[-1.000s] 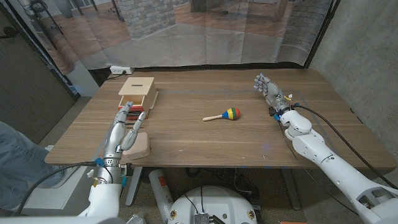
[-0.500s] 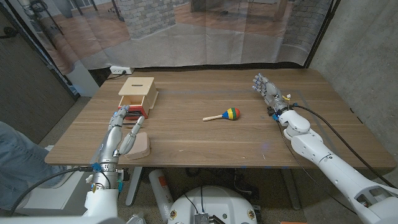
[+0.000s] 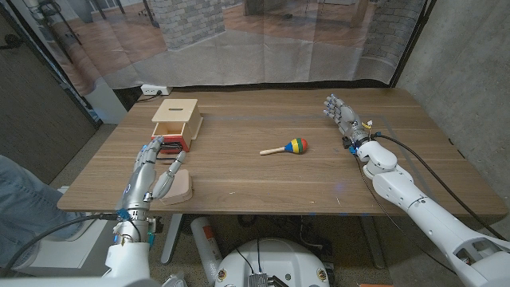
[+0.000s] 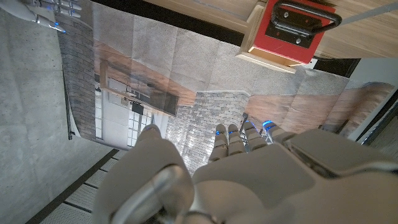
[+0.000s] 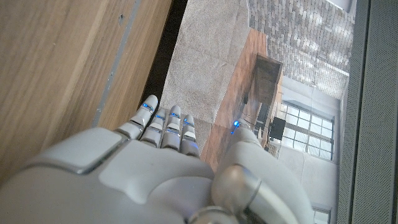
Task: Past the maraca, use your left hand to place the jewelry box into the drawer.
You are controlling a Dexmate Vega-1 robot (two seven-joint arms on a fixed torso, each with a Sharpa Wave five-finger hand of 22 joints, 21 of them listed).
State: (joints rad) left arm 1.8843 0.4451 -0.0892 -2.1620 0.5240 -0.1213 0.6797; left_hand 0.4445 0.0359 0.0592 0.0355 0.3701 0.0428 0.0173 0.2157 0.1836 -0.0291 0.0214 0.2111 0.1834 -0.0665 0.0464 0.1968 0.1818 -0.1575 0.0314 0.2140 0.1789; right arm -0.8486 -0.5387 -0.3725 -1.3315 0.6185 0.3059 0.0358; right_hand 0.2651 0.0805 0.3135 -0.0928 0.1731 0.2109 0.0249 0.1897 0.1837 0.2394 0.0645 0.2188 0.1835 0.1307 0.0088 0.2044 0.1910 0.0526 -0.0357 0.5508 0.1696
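Drawing back from the drawer, the left hand [image 3: 153, 169] hovers with fingers spread, holding nothing.
Beside it on the counter [image 3: 263, 179] lies the tan rounded wooden jewelry box [image 3: 178, 187], near the pale wooden box's red-fronted drawer [image 3: 173, 143]; the striped maraca [image 3: 288, 147] sits mid-counter, right hand [image 3: 341, 114] spread apart.

The left hand [image 3: 156, 164] sits nearer the table's front edge than a second ago; its arm is drawn back. The jewelry box [image 3: 176, 186] beside it has not moved.

tan jewelry box [image 3: 177, 187] at near-left edge — pale wooden box's drawer [image 3: 169, 143] ajar, red-fronted.
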